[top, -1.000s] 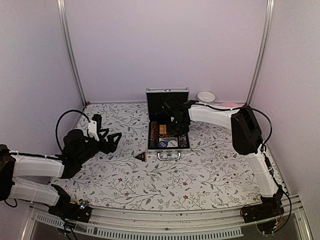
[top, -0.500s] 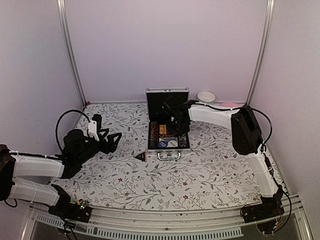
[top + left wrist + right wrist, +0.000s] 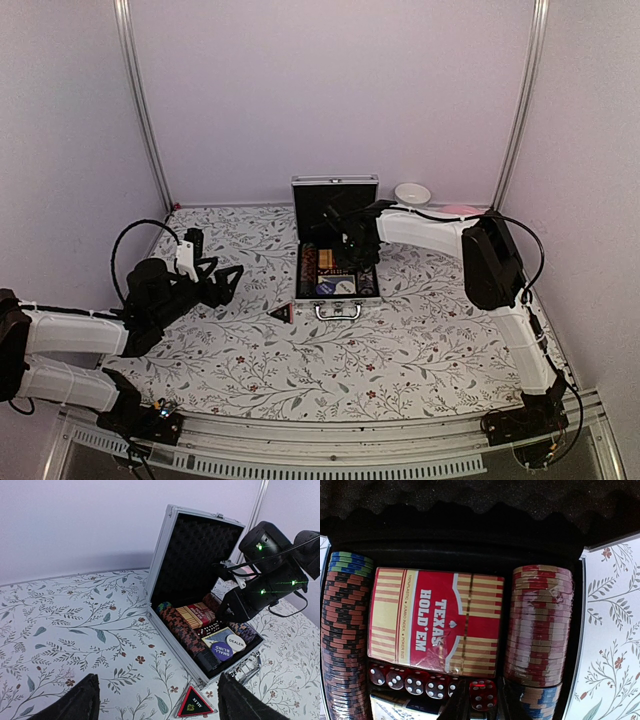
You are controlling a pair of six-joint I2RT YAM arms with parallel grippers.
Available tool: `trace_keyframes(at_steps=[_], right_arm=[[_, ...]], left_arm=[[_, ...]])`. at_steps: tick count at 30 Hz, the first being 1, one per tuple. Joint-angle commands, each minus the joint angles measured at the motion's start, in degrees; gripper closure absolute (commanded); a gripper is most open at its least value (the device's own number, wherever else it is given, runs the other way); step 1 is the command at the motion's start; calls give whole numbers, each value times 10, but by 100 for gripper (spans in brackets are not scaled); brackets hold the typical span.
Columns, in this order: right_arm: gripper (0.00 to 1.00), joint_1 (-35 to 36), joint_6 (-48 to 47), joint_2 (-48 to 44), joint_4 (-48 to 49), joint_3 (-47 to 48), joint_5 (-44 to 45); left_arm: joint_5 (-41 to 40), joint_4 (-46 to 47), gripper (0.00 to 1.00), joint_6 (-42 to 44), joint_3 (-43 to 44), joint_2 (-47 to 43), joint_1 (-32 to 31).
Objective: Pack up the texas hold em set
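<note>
The silver case stands open on the table with its lid upright. Inside lie rows of poker chips, the tan-red card pack and a row of red dice. My right gripper reaches down into the case and is shut on one red die, just right of that row. The black triangular piece lies on the table in front of the case's left corner. My left gripper hovers open and empty to the left of the triangular piece.
A white bowl and a pink plate sit at the back right, behind the right arm. Round "dealer" and "small blind" buttons lie on a blue card pack in the front of the case.
The right gripper's jaws have drawn in slightly around the die. The left arm has not moved.
</note>
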Motion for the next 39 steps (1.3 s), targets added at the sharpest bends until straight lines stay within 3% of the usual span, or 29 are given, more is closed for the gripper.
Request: trace_keyframes(at_steps=[1,13,22,32,36,39], right_arm=[[80,-5,1,-28,-40,7,45],[80,-5,-1,-29,-34,10,39],[74,-5,-28,-104,20,2,-22],[57,0,-56,-258,125,-173,-117],[50,1,-54,-296,132,-222,-96],[46,0,-52,-316,140,-252,-75]], left_arm=[[1,5,19,2,-1,5,8],[0,5,19,1,-2,2,8],[-15,7,19,4,-12,-18,8],[6,4,14,-30,-6,-2,17],[16,-65,16,-76,16,-7,17],[0,-183,20,-141,46,-17,6]])
